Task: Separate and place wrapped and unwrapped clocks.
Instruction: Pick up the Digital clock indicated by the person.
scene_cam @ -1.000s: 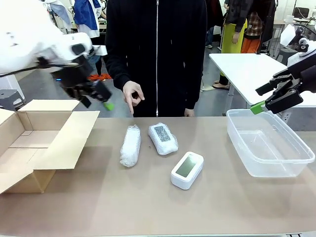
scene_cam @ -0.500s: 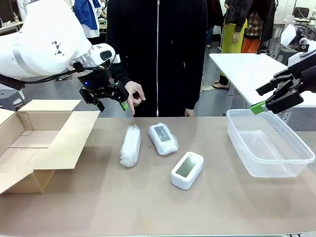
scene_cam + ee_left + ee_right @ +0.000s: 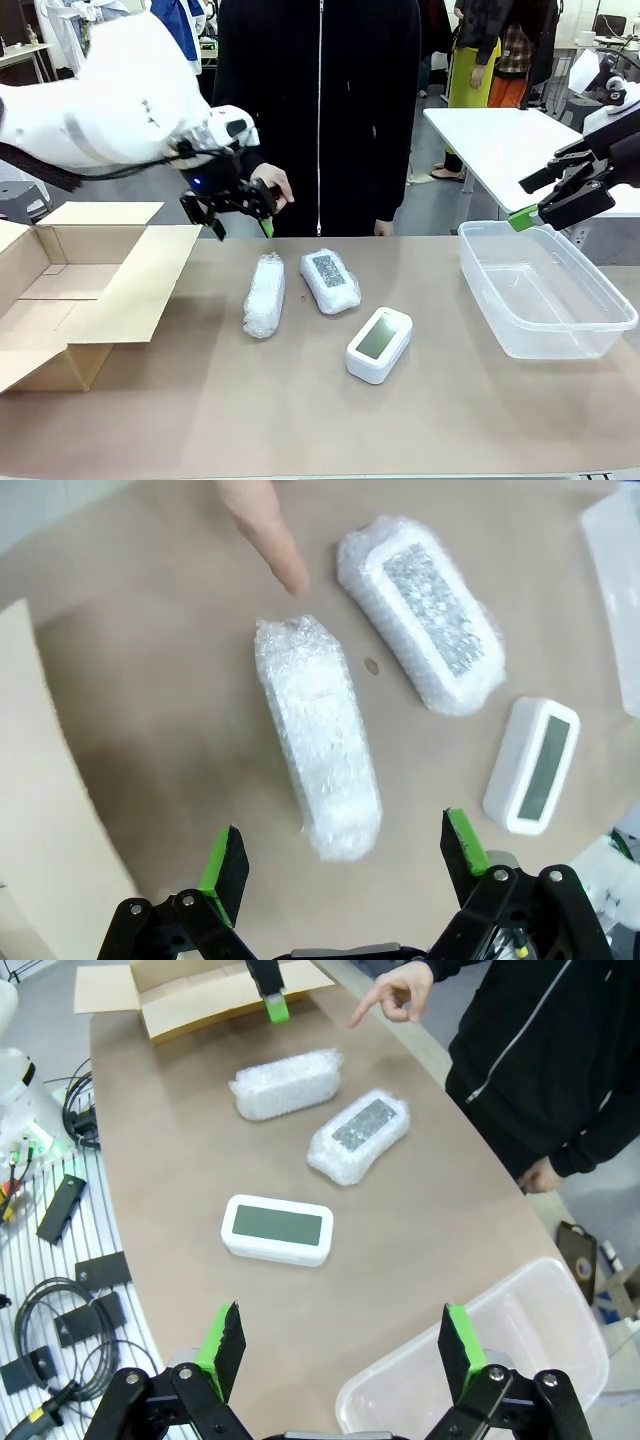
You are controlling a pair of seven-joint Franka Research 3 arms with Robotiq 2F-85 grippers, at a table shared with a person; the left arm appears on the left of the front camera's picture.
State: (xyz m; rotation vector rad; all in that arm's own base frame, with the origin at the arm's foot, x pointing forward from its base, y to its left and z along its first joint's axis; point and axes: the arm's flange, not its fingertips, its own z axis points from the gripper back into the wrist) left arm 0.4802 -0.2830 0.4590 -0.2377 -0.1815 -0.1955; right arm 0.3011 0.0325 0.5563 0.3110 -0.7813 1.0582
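My left gripper [image 3: 340, 842] hung empty, jaws apart; a wrapped clock [image 3: 318, 730] lay just beneath it. Judged soft, slippery, light: best clamped across its narrow middle.

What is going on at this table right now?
Nothing is held yet. The left tool, open, hangs above the leftmost wrapped clock, at which the person's hand points. The second wrapped clock and the bare clock lie beside it on the table. The right tool hovers open by the clear tub.
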